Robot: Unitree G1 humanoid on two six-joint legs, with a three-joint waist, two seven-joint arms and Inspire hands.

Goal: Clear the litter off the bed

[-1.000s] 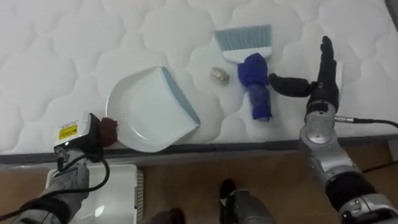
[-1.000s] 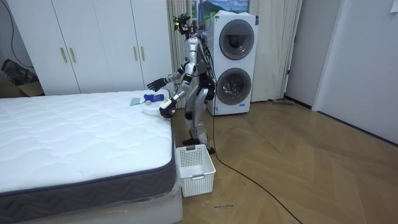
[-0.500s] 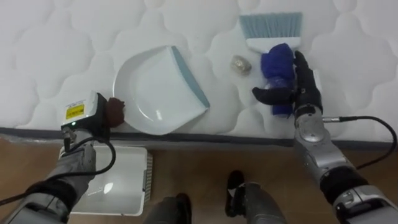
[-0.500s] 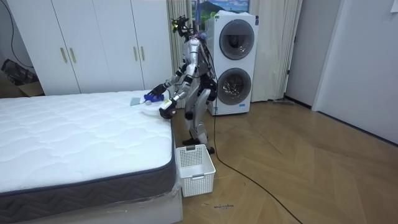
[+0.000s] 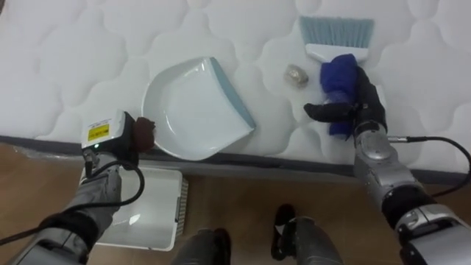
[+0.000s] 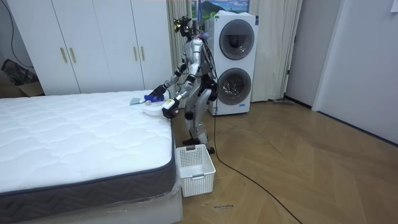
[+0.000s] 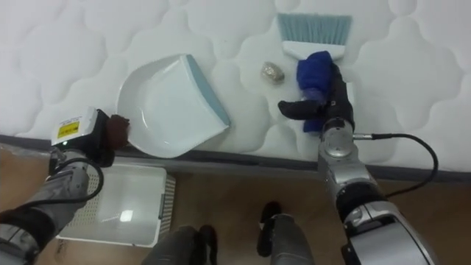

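Note:
A white dustpan (image 5: 193, 107) with a blue-grey lip lies on the mattress (image 5: 66, 66) near its front edge. My left hand (image 5: 109, 137) is shut on its dark handle at the bed's edge. To the right lies a hand brush (image 5: 336, 33) with pale blue bristles and a blue handle. My right hand (image 5: 365, 109) rests on top of that handle, fingers straight along it and thumb sticking out to the left. A small crumpled ball of rubbish (image 5: 296, 74) lies between the dustpan and the brush.
A white plastic basket (image 5: 140, 215) stands on the wooden floor below my left arm, close against the bed. In the room view I stand at the bed's far corner, with stacked washing machines (image 6: 235, 62) behind me and wardrobes (image 6: 87, 43) along the wall.
My right hand has come in from the right and down onto the brush's handle. The left hand has kept its hold on the dustpan. The eye view has shifted.

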